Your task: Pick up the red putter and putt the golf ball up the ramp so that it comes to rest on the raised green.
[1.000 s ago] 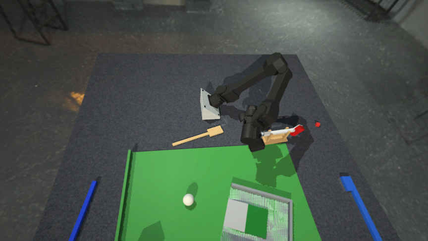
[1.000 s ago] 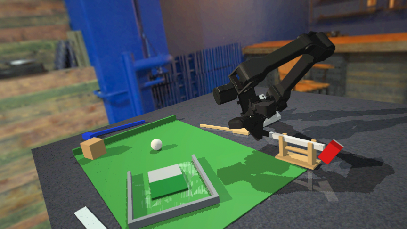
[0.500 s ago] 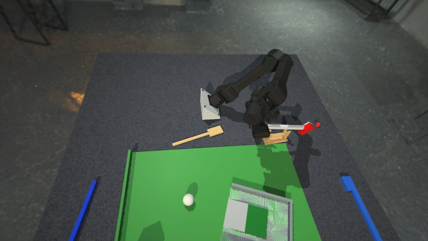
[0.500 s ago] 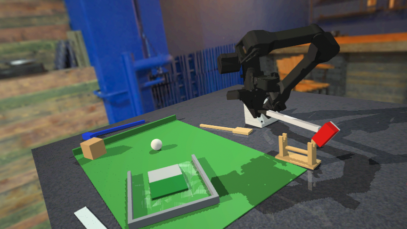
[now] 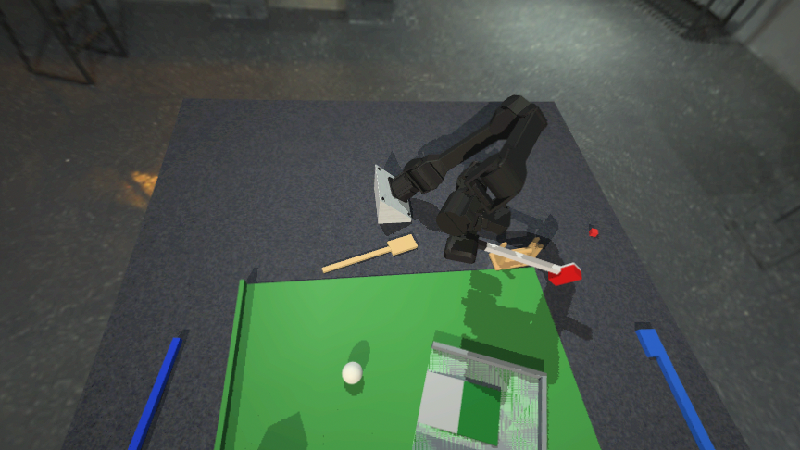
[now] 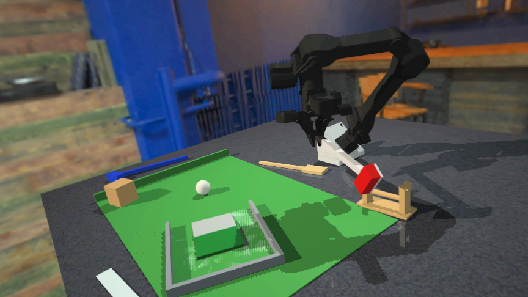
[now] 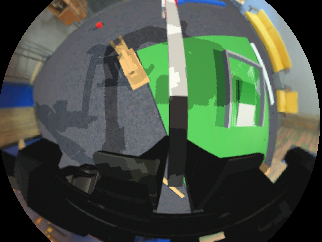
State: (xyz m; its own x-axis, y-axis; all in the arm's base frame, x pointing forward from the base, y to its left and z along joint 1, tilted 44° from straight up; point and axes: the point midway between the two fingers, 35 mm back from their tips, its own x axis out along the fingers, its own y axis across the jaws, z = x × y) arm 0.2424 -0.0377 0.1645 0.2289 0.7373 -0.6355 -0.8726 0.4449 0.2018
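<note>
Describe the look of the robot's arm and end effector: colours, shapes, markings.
The arm is matte black throughout, built from chunky, angular segments with rounded joints. The end effector is black too, tapering to two short fingers. No cables, labels or markings show. Its base is a pale grey wedge.
</note>
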